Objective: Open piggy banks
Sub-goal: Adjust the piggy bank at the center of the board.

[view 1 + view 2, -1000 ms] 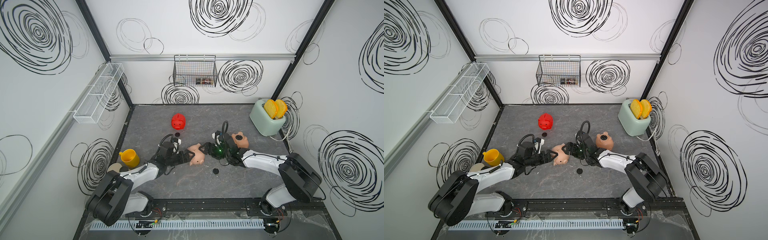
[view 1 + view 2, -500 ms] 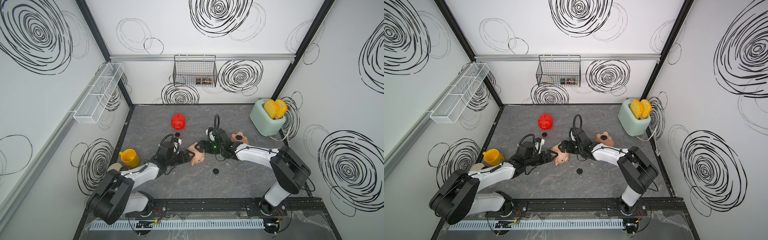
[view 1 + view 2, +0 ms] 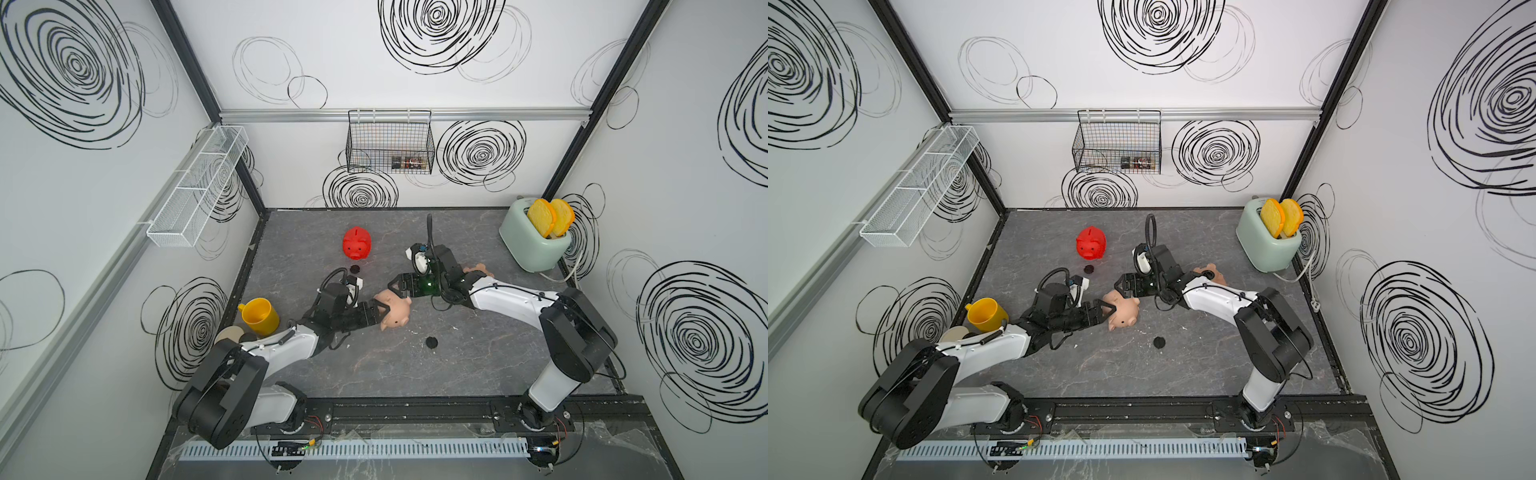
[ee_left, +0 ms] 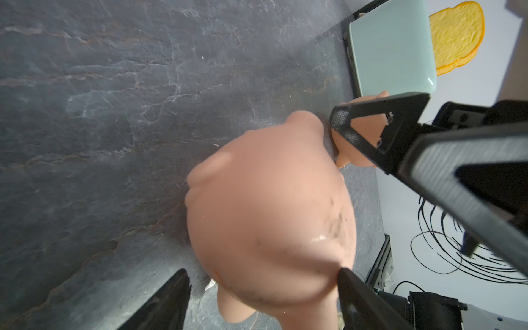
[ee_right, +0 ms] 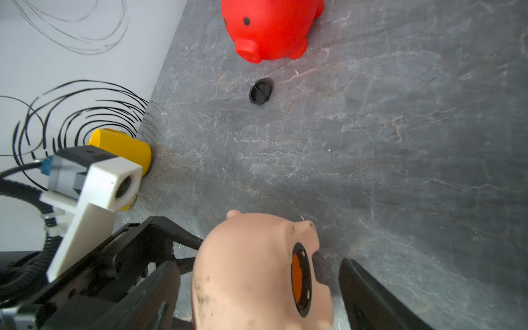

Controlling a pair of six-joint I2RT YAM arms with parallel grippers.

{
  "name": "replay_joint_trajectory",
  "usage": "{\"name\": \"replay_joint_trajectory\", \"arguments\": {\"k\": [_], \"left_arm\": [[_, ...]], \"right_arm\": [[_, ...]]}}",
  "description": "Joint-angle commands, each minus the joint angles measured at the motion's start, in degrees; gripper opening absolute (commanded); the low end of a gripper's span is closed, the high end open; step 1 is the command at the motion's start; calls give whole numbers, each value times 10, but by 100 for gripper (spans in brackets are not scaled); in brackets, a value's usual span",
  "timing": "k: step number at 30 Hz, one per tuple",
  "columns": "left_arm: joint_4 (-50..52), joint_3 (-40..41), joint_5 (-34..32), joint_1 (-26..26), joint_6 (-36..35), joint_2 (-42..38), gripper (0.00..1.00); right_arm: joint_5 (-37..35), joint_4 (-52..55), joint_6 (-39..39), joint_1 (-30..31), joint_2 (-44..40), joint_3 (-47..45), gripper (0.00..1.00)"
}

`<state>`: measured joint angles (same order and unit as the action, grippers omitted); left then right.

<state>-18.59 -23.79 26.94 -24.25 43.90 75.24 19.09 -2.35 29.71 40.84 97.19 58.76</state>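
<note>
Near the middle of the table (image 3: 478, 374), the left gripper (image 3: 383, 316) grips the pink pig (image 3: 398, 316) by its rear end, fingers closed onto it as far as the wrist views show. The pig is tipped on its side, and I cannot tell whether it rests on the table or hangs just above it. The right gripper (image 3: 397, 289) is spread wide, its fingers on either side of the pig's belly end and gripping nothing. The belly opening (image 5: 298, 275) faces it: a black ring with orange in the middle, so the plug looks to be out, though I cannot be sure. A loose plug (image 3: 354, 269) lies just beside the red pig (image 3: 357, 248), which stands toward the back, and a second plug (image 3: 431, 342) lies in front of the pink pig. The tan pig (image 3: 480, 270) lies behind the right wrist, mostly hidden. The step in hand seems to be work on the pink pig's belly. Next, the right fingers need to line up on the ring and close squarely while the left holds firm. If that hole is open, the tan pig is what remains.
</note>
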Motion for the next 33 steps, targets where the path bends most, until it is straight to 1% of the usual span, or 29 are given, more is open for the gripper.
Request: {"name": "replay_joint_trajectory", "arguments": {"k": [1, 3, 9, 13, 16, 22, 25, 27, 33], "left_arm": [[-13, -7, -14, 4, -7, 7, 84], [-14, -6, -13, 4, -7, 6, 83], [-12, -5, -13, 5, -8, 4, 83], [-13, -5, -12, 5, -8, 3, 83], [-13, -3, -11, 7, -7, -3, 85], [-43, 7, 5, 11, 6, -31, 95], [-75, 16, 22, 12, 17, -44, 100], [-92, 21, 27, 12, 26, -48, 96], [-120, 35, 26, 12, 49, -44, 96]], "right_arm": [[-6, 37, -12, 13, 20, 21, 92], [-12, 39, -11, 15, 26, 22, 92], [7, 25, -4, 16, 38, 16, 92], [5, 18, 13, 14, 40, 4, 91], [3, 10, 39, 7, 37, -15, 87], [16, -46, 111, -15, 10, -86, 82], [16, -70, 141, -16, -1, -113, 81], [17, -87, 161, -16, -9, -129, 81], [-13, -100, 210, -16, -40, -165, 81]]}}
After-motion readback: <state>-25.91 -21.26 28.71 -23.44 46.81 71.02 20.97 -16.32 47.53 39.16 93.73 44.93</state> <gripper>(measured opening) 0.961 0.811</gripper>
